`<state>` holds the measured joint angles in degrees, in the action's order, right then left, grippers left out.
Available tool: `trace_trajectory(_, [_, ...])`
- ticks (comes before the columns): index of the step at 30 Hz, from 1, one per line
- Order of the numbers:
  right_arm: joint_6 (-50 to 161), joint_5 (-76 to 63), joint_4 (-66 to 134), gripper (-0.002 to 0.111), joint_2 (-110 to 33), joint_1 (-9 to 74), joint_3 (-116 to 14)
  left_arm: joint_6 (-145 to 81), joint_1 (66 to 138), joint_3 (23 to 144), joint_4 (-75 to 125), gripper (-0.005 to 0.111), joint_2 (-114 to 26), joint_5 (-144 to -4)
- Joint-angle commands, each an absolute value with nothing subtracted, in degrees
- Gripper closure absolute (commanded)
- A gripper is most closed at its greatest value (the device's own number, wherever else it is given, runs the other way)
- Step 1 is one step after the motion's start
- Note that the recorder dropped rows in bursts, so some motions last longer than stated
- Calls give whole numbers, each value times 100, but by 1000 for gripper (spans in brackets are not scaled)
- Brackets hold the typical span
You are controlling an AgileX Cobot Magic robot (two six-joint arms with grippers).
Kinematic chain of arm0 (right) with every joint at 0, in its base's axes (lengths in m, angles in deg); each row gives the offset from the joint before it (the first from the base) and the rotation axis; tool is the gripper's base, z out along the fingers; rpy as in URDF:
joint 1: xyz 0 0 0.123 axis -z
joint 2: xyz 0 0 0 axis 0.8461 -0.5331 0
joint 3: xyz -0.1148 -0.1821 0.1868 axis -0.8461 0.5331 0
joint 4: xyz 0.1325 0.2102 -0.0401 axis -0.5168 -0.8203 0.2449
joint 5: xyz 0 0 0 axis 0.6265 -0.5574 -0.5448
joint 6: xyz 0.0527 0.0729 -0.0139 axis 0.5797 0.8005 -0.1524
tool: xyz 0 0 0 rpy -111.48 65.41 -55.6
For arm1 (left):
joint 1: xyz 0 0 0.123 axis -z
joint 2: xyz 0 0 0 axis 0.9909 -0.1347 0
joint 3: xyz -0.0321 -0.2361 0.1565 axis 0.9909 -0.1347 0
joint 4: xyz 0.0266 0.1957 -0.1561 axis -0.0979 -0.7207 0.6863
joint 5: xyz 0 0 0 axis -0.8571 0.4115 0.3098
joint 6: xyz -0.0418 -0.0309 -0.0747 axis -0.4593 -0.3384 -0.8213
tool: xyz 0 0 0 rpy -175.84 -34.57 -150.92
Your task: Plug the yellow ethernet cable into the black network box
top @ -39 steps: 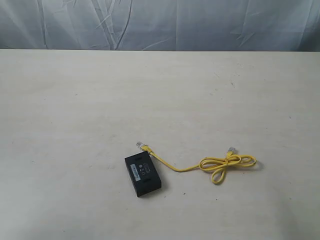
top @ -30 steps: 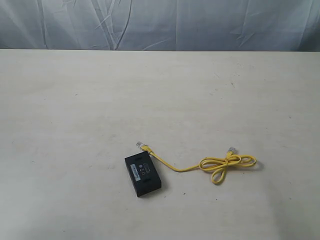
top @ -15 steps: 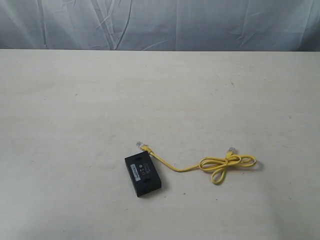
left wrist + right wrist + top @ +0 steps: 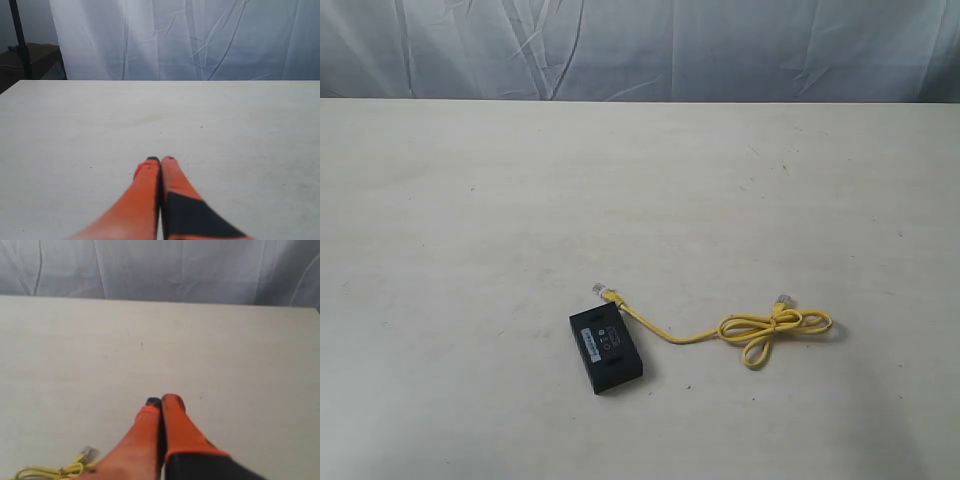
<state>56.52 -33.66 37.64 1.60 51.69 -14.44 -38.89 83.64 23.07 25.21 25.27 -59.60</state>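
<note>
Only the right gripper moved; black network box slants far-left to near-right; left gripper, right gripper both closed.

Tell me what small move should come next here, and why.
Probably open the right fingers and start them toward the plug lying just beyond the box. The cable lies unplugged on the table. Both these and the left fingers are shut on nothing, and neither pair is near the cable.
</note>
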Motion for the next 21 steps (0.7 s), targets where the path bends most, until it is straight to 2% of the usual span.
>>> trace_trajectory(1, [5800, -2750, 4074, 108, -912, 5196, -1632, -3889, 8356, 2282, 2521, 107, 2551, -6037])
trace_trajectory(4, [6053, -2317, 3144, 108, -1863, 5196, -1684, -3889, 8356, 2282, 2521, 107, 2551, -6037])
trace_trajectory(8, [5579, -3065, 2957, 108, -3377, 5006, -2422, -3889, 8356, 2282, 2521, 107, 2551, -6037])
trace_trajectory(16, [4894, -4657, 2703, 108, -6322, 2853, -4758, -3889, 8356, 2282, 2521, 107, 2551, -6037])
trace_trajectory(21, [4408, -5195, 2343, 108, -7302, 2292, -5636, -3889, 8356, 2282, 2521, 107, 2551, -6037])
